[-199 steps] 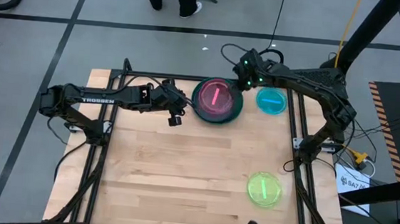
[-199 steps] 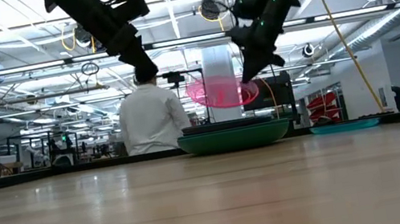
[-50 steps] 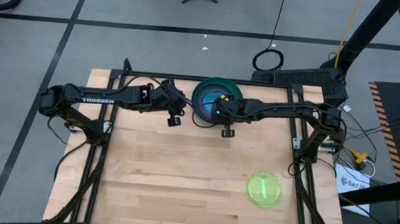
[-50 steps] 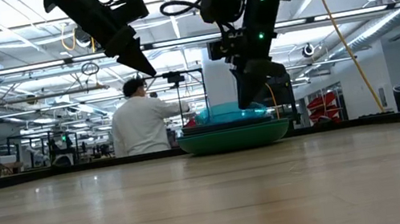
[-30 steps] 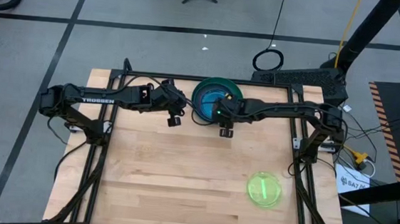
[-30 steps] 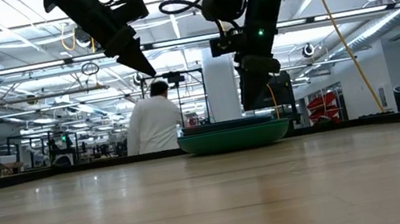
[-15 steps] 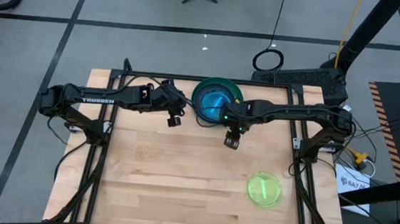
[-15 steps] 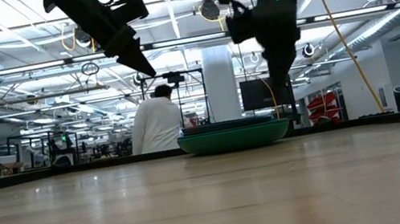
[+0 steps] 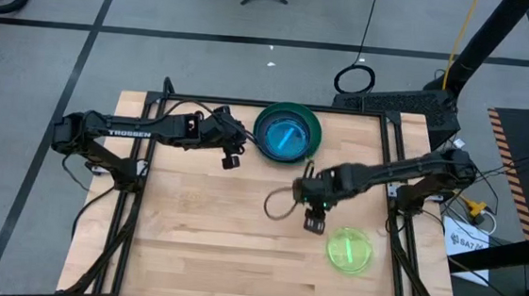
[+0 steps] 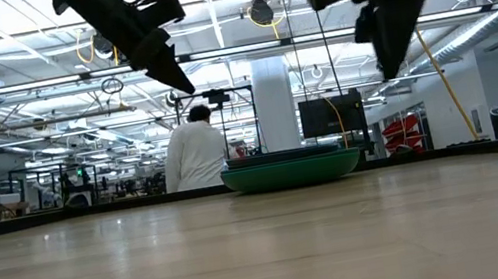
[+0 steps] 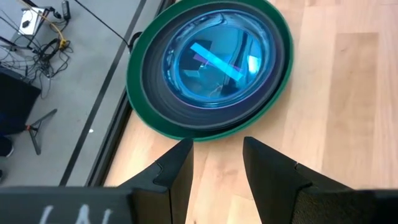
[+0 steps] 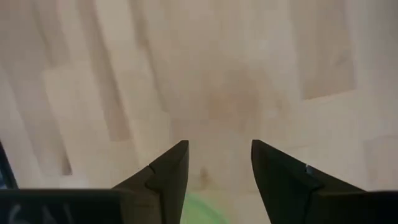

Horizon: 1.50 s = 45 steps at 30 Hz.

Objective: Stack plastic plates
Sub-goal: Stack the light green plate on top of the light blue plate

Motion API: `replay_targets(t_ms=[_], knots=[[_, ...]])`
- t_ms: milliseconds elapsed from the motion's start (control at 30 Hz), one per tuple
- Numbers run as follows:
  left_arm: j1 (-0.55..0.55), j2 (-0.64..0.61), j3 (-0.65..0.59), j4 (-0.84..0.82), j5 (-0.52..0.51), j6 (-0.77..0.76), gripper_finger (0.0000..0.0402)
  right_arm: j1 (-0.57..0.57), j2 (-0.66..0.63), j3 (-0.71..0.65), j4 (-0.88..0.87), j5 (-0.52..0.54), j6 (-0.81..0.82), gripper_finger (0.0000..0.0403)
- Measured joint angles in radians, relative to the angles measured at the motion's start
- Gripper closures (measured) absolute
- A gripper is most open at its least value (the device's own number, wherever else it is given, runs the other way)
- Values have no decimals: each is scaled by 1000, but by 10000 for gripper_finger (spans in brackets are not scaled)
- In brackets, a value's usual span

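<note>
A stack of plastic plates stands at the table's far middle. Its bottom plate is large and green, dark plates lie inside it, and a translucent blue plate lies on top. In the low view the stack rests flat on the wood. A lime green plate lies alone at the near right. My left gripper hangs open just left of the stack, its fingers short of the green rim. My right gripper is open and empty in the air, just left of the lime plate.
Black frame rails run along the table's left and right sides. A loop of cable hangs by my right arm. Bare wood fills the middle and near left. A person stands beyond the far edge.
My right gripper has left the stack and swung toward the table's near edge, ending beside the lime green plate. Its fingers have opened. The blue plate stays flat on top of the stack.
</note>
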Motion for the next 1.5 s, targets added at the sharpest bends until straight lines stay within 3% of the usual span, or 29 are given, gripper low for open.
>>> replay_targets(t_ms=[133, 400, 700, 867, 1233, 1500], knots=[[-21, 0, 0, -1, 1, -8, 254, 88, 0, 0, -22, 11, 37, 236], [-47, 0, 0, -1, 1, -9, 254, 221, 0, 0, -117, 179, 80, 236], [-48, 0, 0, 0, 0, 3, 254, 265, -12, -9, -146, 259, 97, 236], [-48, 0, 0, 8, 0, 14, 254, 266, -84, -108, -61, 283, 121, 236], [-48, 0, 0, 11, 0, 17, 254, 271, -313, -337, -11, 201, 341, 236], [-48, 0, 0, 7, 0, 8, 254, 318, -304, -346, -9, 201, 395, 236]])
